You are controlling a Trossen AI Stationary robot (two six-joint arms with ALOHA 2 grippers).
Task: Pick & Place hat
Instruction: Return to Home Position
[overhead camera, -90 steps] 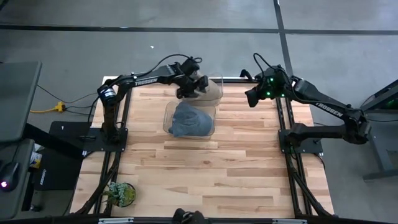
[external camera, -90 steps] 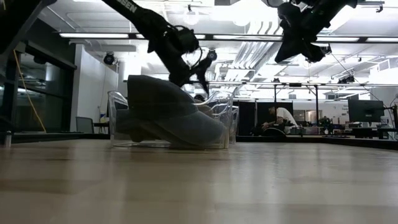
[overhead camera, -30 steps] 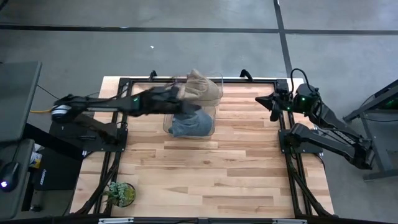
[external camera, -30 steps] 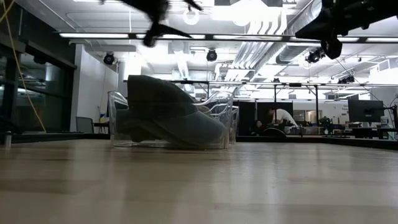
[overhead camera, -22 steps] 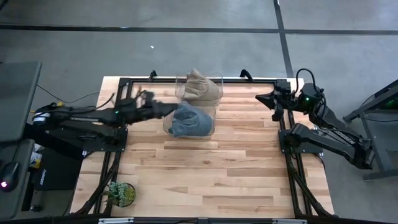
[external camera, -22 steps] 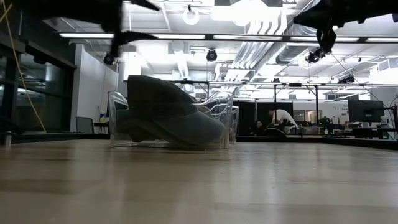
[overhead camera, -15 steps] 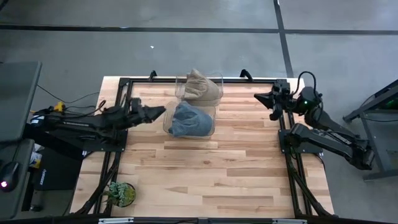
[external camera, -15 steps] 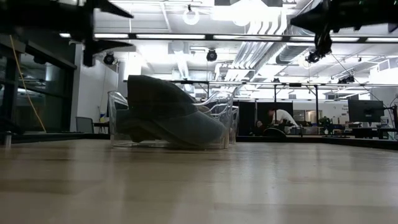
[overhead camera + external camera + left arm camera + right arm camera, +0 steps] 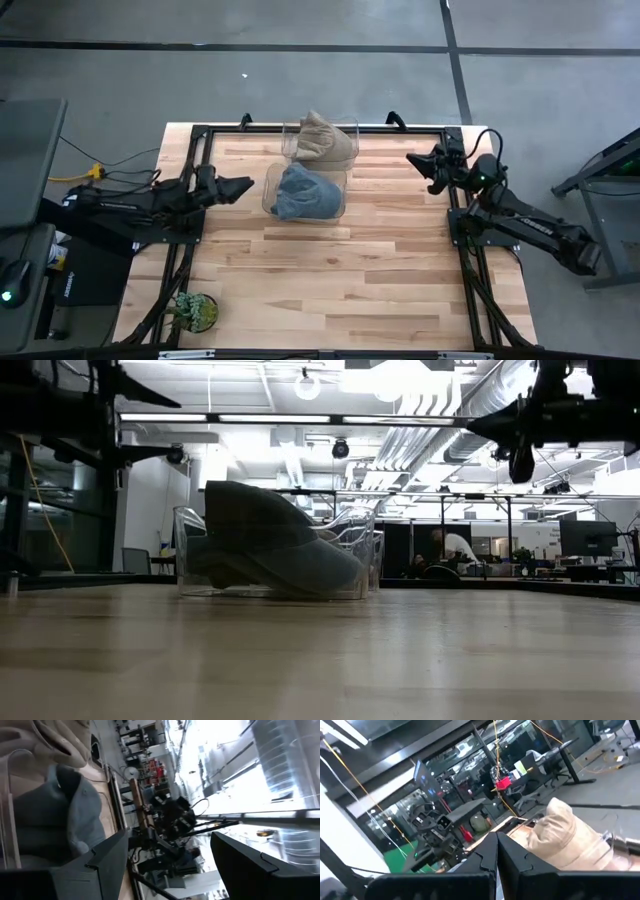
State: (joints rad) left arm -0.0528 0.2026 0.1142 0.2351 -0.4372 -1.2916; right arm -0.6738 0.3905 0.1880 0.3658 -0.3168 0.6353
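The blue cap (image 9: 303, 193) lies inside the nearer transparent bin (image 9: 267, 195), at the far middle of the wooden counter (image 9: 340, 270). The tan cap (image 9: 318, 140) sits in the farther transparent bin (image 9: 354, 128), directly behind it. The left pincer (image 9: 246, 186) hangs over the counter's left side, just beside the nearer transparent bin and pointing toward it — fingers spread apart, grasping nothing. The right pincer (image 9: 411, 160) is over the far right edge, well apart from both bins — fingers pressed together, empty. A small potted plant (image 9: 193, 310) stands at the near left corner.
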